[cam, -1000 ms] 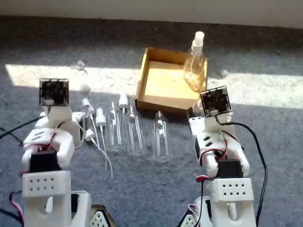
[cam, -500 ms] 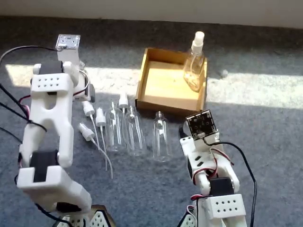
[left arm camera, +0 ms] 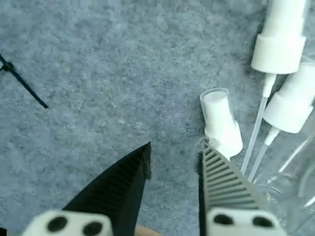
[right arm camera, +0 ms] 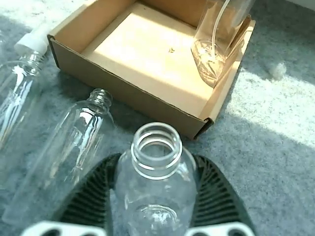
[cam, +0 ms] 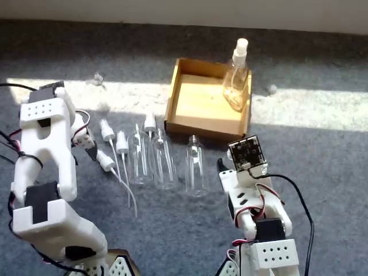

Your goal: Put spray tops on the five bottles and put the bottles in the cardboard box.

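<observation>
My left gripper (left arm camera: 175, 146) is open just above the carpet, and a loose white spray top (left arm camera: 220, 123) lies by its grey finger. In the high view this gripper (cam: 92, 150) sits left of several spray tops (cam: 122, 144). My right gripper (right arm camera: 156, 172) is shut on a clear uncapped bottle (right arm camera: 157, 162), held upright in front of the cardboard box (right arm camera: 123, 81). A bottle with a spray top (cam: 236, 80) leans in the box's far right corner (cam: 248, 86). Three clear bottles (cam: 195, 167) lie on the carpet before the box.
Sunlit grey carpet surrounds everything. A black cable tie (left arm camera: 24, 83) lies near the left gripper. Small white scraps (cam: 98, 77) sit on the carpet beyond the spray tops and right of the box (cam: 272, 89). Each spray top trails a long dip tube (cam: 129, 195).
The left arm swung up and away, then came down beside the loose spray tops. The right arm drew back toward its base, then held still.
</observation>
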{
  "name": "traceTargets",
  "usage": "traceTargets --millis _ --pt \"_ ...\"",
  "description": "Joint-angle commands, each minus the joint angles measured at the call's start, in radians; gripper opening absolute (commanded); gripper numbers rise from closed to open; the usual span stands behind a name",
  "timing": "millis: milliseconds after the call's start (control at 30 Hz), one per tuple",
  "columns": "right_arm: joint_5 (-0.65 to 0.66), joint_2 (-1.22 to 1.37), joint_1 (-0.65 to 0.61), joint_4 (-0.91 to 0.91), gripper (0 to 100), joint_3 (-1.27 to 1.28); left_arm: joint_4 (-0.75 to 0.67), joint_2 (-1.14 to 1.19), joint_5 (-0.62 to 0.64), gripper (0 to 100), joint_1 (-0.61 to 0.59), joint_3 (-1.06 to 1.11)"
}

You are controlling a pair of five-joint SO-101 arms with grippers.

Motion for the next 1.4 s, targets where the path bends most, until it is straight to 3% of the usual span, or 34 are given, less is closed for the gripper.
traceTargets --millis 0,200,467,667,900,1100,1233,1367 --pt "-0.009 -0.007 -0.005 0.008 0.4 -0.013 -0.133 -0.096 0.023 15 0.059 0.131" --pt "-0.009 -0.007 -0.005 0.008 0.4 -0.012 -0.232 -0.105 0.1 15 0.124 0.168" --pt "-0.009 -0.007 -0.005 0.008 0.4 -0.01 -0.241 -0.104 0.106 15 0.131 0.166" --pt "-0.009 -0.007 -0.005 0.008 0.4 -0.01 -0.284 -0.099 0.153 15 0.203 0.199" --pt "-0.009 -0.007 -0.005 0.008 0.4 -0.01 -0.397 -0.099 0.15 15 0.183 0.321" --pt "-0.009 -0.008 -0.005 0.008 0.4 -0.01 -0.4 -0.105 0.147 15 0.128 0.329" --pt "-0.009 -0.008 -0.007 0.008 0.4 -0.01 -0.391 -0.108 0.068 15 0.139 0.249" --pt "-0.009 -0.008 -0.007 0.008 0.4 -0.01 -0.279 -0.108 -0.015 15 0.128 0.153"
